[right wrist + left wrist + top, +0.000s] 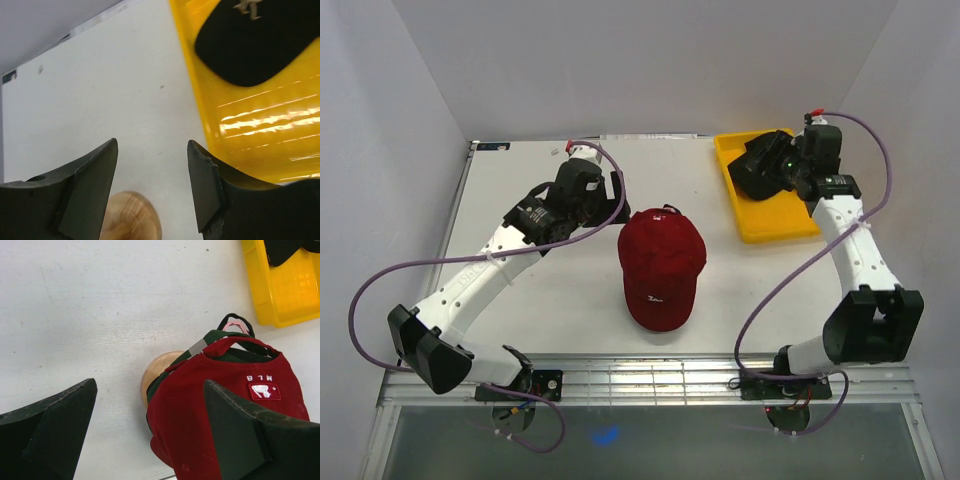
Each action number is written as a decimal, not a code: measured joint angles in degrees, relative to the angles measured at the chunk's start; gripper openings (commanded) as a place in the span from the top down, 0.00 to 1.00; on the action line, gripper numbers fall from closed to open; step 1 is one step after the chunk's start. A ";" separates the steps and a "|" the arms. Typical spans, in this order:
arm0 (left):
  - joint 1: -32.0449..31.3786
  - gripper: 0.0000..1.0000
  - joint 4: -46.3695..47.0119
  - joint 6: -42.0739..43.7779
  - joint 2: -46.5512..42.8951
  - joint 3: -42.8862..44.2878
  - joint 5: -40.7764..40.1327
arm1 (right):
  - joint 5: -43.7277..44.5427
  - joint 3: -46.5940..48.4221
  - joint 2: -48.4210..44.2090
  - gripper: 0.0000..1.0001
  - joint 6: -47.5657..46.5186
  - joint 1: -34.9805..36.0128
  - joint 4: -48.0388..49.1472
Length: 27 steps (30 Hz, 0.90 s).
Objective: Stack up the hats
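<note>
**Red cap on top, black cap in the tray**

Here's the red cap sitting mid-desk, brim pointing to 6 o'clock. The left wrist view shows what's under it: a green cap peeks out along the edge, and a pink strap loops out at the back. Bare wood of the stand shows at the pile's 9 o'clock side.

The left jaws hang at 10 o'clock of the pile, spread wide and holding nothing.

Over at 1 o'clock of the pile lies the tray, bright yellow, with the black cap inside. The right jaws hover over the tray's 12 o'clock end, right by that cap. They're parted and empty too. From the right wrist view, the gap between them frames bare desk and the tray's rim. The black brim lies beyond them, untouched.
</note>
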 measured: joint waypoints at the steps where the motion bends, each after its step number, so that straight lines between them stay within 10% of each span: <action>1: 0.00 0.02 0.15 0.22 0.00 0.13 0.00 | 0.33 1.53 2.19 0.35 0.15 -2.54 -0.17; 20: 0.00 0.02 3.08 3.80 1.29 0.85 3.06 | 9.53 38.18 50.93 0.14 4.68 -14.67 2.14; 27: 0.00 0.02 3.80 5.14 1.29 0.85 2.99 | 8.44 39.69 53.88 0.41 5.49 -15.32 4.26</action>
